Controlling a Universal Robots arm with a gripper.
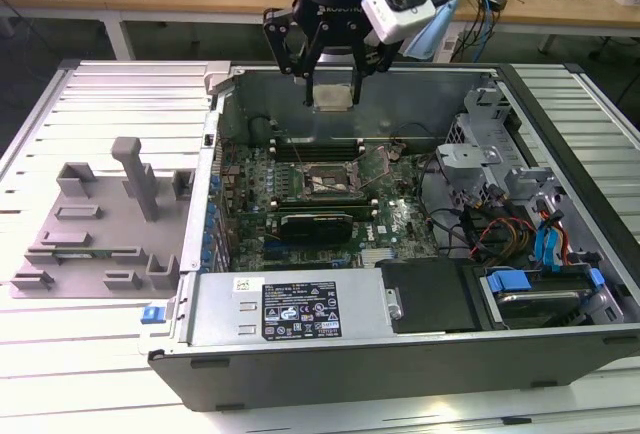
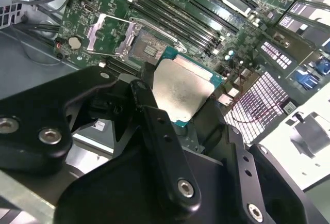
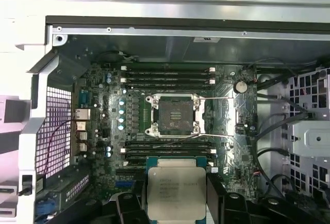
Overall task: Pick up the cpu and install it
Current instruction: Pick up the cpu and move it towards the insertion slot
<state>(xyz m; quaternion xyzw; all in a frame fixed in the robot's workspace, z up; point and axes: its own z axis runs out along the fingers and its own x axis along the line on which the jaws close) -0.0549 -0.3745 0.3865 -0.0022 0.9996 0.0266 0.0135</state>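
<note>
- The gripper (image 1: 334, 86) hangs over the open case (image 1: 560, 134), above the part of it that lies farthest up in the exterior view.
- It is clenched on the cpu (image 1: 335, 98). The black fingers (image 2: 154, 126) press against opposite edges of the chip.
- In the second wrist view the cpu (image 2: 183, 92) sits between the finger ends with its dull silver top mostly exposed and a thin green edge around it.
- In the first wrist view the cpu (image 3: 175, 190) faces the camera squarely, with a finger on either side of it.
- The fingers are open only as far as the width of the chip.
- The cpu is held in the air, clear of the motherboard (image 1: 400, 219) and touching nothing but the gripper.
- The socket (image 3: 172, 116) lies on the board below, apart from the chip, with its metal latch frame (image 2: 111, 33) swung up.
- Memory slots (image 3: 167, 74) run along both sides of the socket.
- A grey fixture (image 1: 100, 224) rests on the slatted table (image 1: 90, 354) at the exterior view's left of the case, well apart from the gripper.
</note>
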